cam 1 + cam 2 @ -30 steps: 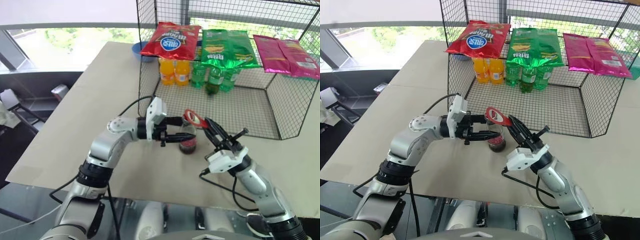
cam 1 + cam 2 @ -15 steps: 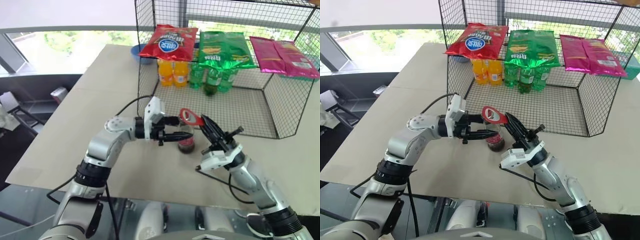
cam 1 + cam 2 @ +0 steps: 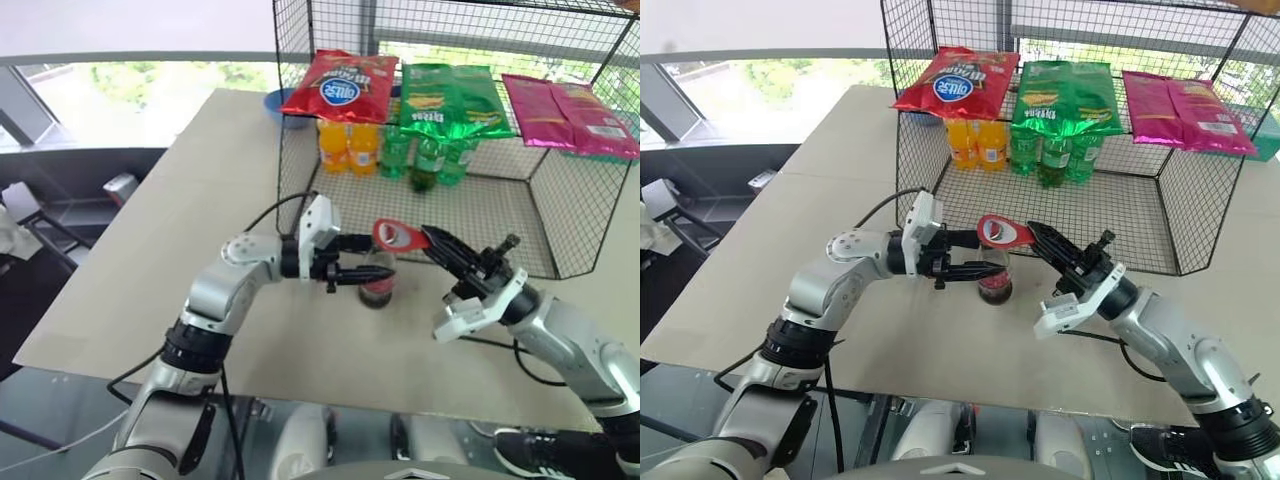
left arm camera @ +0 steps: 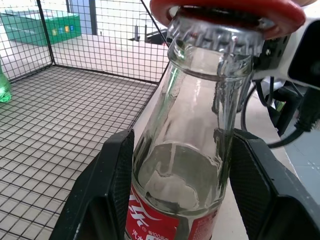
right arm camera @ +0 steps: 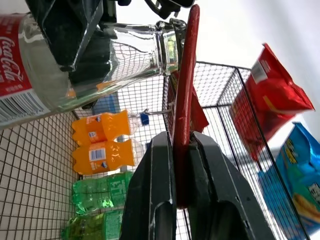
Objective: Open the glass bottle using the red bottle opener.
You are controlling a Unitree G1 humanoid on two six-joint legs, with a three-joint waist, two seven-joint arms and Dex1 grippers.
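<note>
The glass bottle, clear with dark cola low down and a red label, stands upright on the beige table. My left gripper reaches in level from the left and is shut on the bottle, one black finger on each side of its body. The red bottle opener lies roughly level, with its loop head resting over the bottle's metal cap. My right gripper is shut on the opener's handle from the right.
A wire mesh cage stands just behind the bottle. Inside it are orange soda bottles and green bottles, with chip bags on top. A blue bowl sits at the cage's far left corner. The table's front edge runs close below both arms.
My right arm has swung out to the right and risen a little, rolling its wrist, while the opener's head stays at the bottle's top. The left gripper and the bottle have kept still.
</note>
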